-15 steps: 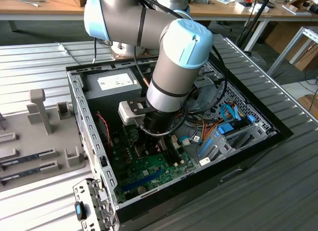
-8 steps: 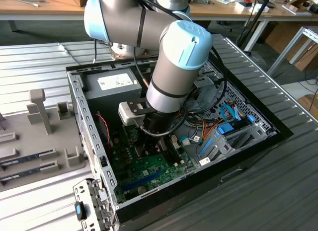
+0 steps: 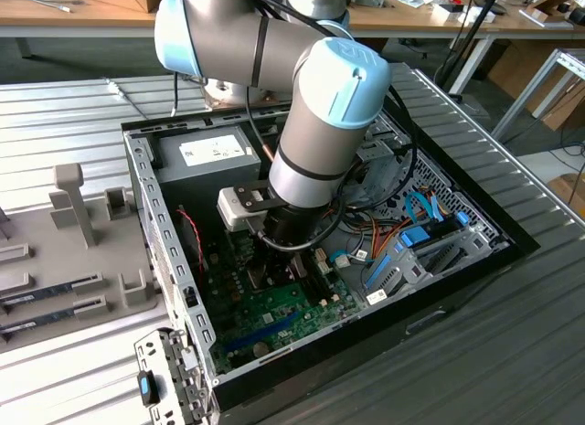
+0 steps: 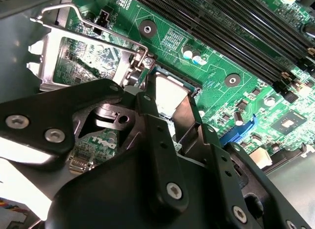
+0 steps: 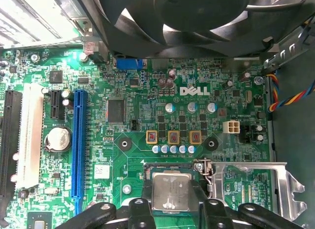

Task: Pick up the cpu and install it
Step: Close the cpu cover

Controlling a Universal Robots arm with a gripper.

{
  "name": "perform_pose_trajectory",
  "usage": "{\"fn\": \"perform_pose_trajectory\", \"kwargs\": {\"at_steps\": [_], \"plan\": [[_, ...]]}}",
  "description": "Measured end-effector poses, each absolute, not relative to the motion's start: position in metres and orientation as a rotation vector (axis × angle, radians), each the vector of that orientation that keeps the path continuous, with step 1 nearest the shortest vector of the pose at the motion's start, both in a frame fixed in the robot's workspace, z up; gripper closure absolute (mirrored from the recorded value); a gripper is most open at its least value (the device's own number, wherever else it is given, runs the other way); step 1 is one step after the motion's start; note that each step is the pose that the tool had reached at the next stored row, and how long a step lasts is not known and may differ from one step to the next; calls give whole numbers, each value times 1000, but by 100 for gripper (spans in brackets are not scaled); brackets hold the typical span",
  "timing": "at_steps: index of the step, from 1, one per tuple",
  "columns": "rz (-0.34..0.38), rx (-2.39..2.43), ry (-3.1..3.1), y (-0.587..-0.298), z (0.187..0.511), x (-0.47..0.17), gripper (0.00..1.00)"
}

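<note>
Starting big: an open case (image 3: 146,196), with the arm (image 3: 329,105) dipped straight down into it. Under the claw (image 5: 173,203), a green board (image 5: 147,91). Out past the claw's tips, a round black fan (image 5: 187,17). Right beside the claw, a shiny metal frame (image 5: 256,184), swung back and open (like a little door). Between the fingers (image 5: 143,209), the cpu (image 5: 171,192), pinched on two sides, lying flat, silver face up. Square, so no long side to line up. Straight under the claw and the cpu, the socket (image 5: 170,167). Hard to tell whether sitting in it or just above.

From the second wrist view, a slanted look along the claw at the cpu's edge, plus long black slots (image 4: 221,32) off to one side. From the exterior view, the whole case and the arm's fat wrist over the spot.
</note>
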State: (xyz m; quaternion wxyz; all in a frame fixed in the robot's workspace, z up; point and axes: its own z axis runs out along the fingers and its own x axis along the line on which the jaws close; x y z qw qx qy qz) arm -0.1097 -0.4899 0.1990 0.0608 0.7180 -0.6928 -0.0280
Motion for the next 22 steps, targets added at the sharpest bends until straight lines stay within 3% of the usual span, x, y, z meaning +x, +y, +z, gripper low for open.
{"fn": "perform_pose_trajectory", "kwargs": {"at_steps": [22], "plan": [[-84, 2178, -2091, -494, 207, -110, 61]]}}
